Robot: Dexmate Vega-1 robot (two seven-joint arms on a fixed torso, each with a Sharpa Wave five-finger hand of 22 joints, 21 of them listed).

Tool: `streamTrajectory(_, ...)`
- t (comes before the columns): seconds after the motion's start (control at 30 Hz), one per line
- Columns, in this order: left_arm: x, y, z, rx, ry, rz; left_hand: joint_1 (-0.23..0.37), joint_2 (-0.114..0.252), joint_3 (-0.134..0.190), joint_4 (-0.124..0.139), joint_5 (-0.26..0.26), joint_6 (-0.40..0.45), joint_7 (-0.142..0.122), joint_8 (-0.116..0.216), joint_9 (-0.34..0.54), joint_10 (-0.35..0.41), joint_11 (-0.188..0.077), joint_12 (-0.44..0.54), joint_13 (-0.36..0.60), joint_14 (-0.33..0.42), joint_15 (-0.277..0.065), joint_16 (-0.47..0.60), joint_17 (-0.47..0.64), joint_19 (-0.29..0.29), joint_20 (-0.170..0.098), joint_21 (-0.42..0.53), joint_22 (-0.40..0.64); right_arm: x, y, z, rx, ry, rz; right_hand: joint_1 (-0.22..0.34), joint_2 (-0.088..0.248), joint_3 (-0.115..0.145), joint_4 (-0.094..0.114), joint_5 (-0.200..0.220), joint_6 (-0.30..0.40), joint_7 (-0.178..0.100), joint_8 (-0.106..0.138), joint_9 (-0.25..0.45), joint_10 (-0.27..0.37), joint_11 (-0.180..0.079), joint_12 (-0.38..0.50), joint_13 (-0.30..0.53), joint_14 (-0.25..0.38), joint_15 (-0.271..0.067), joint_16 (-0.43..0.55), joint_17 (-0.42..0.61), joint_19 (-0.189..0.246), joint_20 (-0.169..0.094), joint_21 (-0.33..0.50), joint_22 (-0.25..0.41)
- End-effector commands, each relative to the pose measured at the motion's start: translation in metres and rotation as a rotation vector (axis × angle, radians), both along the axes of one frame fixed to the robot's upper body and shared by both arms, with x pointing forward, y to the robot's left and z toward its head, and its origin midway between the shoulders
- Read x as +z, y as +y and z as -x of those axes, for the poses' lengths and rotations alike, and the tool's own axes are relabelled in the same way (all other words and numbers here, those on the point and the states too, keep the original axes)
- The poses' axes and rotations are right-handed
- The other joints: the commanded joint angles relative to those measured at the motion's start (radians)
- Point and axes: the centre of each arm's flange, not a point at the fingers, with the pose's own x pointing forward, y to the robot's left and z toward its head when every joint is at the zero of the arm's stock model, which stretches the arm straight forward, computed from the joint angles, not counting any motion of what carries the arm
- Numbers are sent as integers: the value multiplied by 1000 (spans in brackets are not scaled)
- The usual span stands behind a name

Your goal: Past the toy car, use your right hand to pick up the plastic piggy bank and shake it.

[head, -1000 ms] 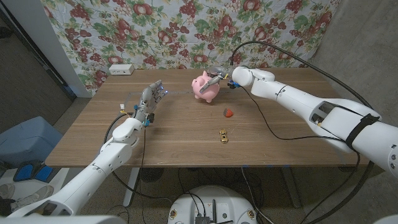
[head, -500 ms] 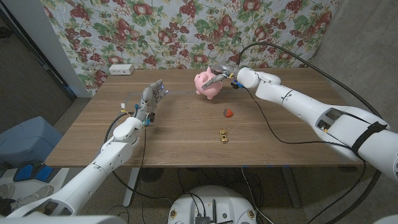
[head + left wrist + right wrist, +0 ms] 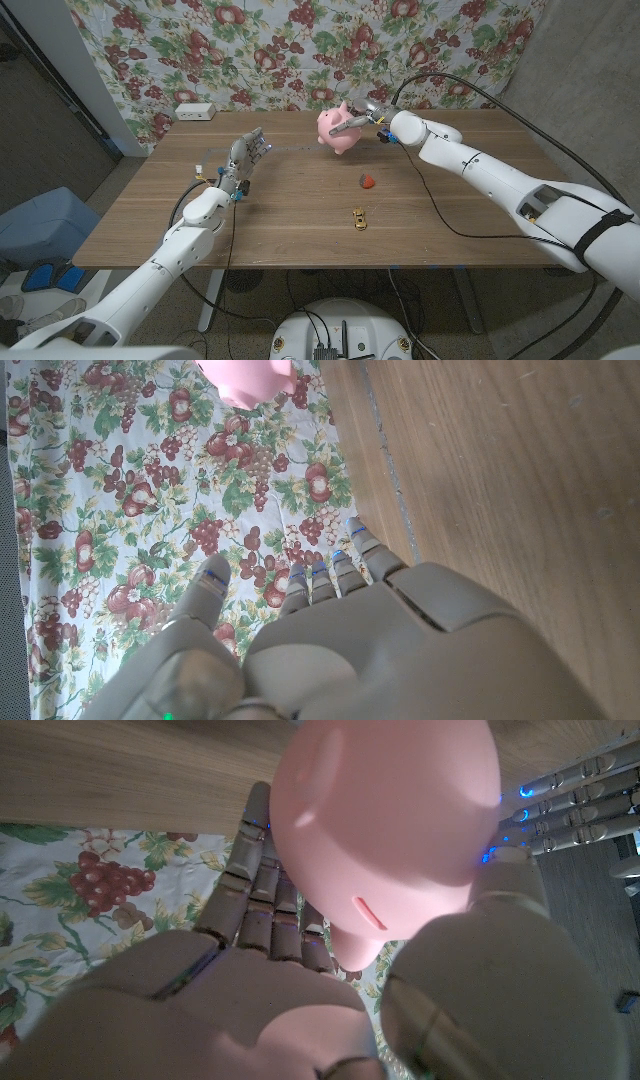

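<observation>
change: we see the pink plastic piggy bank lifted higher than a second ago, off the wooden table | right hand grips it, past the small yellow toy car | left hand idle, fingers spread | lift still going on, we judge shake next

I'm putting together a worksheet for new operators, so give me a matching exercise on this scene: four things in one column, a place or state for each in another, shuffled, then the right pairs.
Things:
1. piggy bank
2. toy car
3. left robot hand
4. white box

Places or states:
A. small and yellow, on the table nearest the robot
B. on the table's far left corner
C. empty, fingers apart
D. pink, held off the table in the right robot hand

Pairs: 1-D, 2-A, 3-C, 4-B
</observation>
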Motion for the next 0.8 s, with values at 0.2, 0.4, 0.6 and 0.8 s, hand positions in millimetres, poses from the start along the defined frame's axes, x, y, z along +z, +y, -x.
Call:
streamTrajectory(0.2, 2, -2, 0, -5, -3, -5, -7, 37, 5, -1, 2, 2, 2, 3, 4, 7, 0, 3, 4, 2, -14, 0, 2, 8, -4, -1, 3, -2, -30, 9, 30, -14, -162, 219, 217, 230, 4, 312, 573, -84, 65, 139, 497, -305, 162, 216, 474, -401, 249, 469, 3, -16, 17, 1)
streamTrajectory(0.4, 2, -2, 2, -7, -5, -8, -7, 37, 6, -1, 2, 3, 2, 4, 4, 7, -2, 2, 4, 2, -13, 0, 2, 9, -3, -1, 3, -5, -39, 13, 38, -23, -211, 215, 216, 236, 5, 322, 575, -84, 64, 141, 496, -305, 162, 221, 473, -401, 251, 491, -1, -16, 27, 0)
streamTrajectory(0.6, 2, -3, 2, -10, -4, -11, -7, 37, 6, -1, 2, 4, 2, 4, 4, 7, -2, 2, 4, 2, -13, 0, 2, 8, -3, -1, 3, -7, -48, 17, 46, -29, -264, 214, 214, 241, 4, 330, 575, -84, 62, 141, 496, -305, 163, 224, 472, -402, 252, 505, -3, -16, 33, -1)
streamTrajectory(0.8, 2, -4, 3, -13, -3, -13, -6, 37, 7, -2, 2, 3, 2, 4, 4, 7, -1, 2, 4, 2, -12, 0, 2, 9, -3, -1, 3, -10, -56, 20, 49, -35, -310, 211, 212, 245, 4, 338, 576, -83, 62, 145, 496, -306, 164, 228, 472, -402, 254, 520, -7, -16, 41, -2)
